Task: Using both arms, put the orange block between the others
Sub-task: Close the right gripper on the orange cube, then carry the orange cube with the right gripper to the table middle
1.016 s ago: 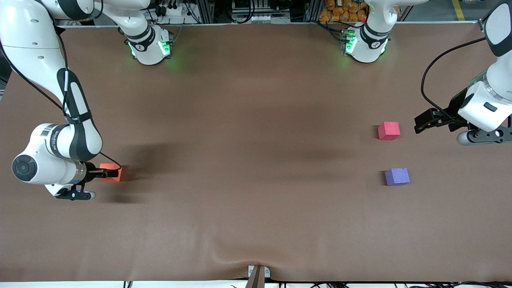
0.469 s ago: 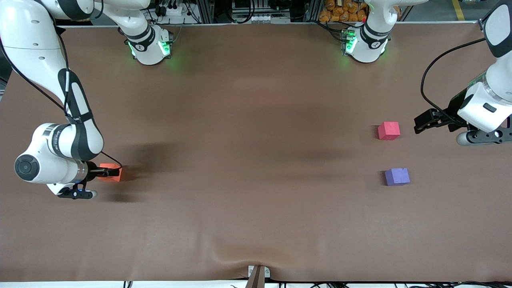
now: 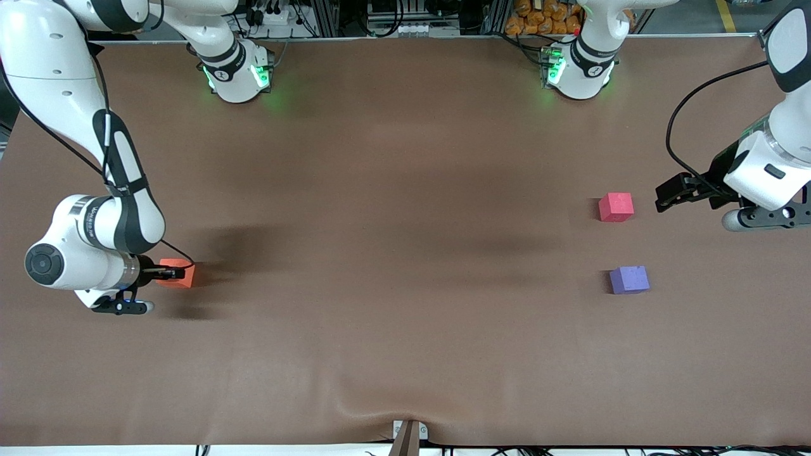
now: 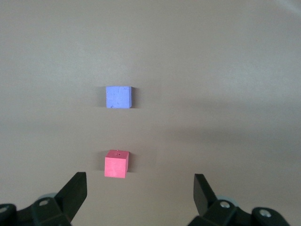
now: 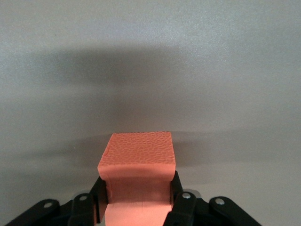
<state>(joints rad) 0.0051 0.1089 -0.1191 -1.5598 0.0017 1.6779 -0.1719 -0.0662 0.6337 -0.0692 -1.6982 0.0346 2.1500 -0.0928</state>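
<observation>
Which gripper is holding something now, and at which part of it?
The right gripper holds the orange block, its jaws pressing two opposite side faces so the foam pinches in. The left gripper is open and holds nothing.

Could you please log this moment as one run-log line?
right gripper: shut on orange block | left gripper: open, waiting beside pinkish-red cube | purple cube: untouched
</observation>
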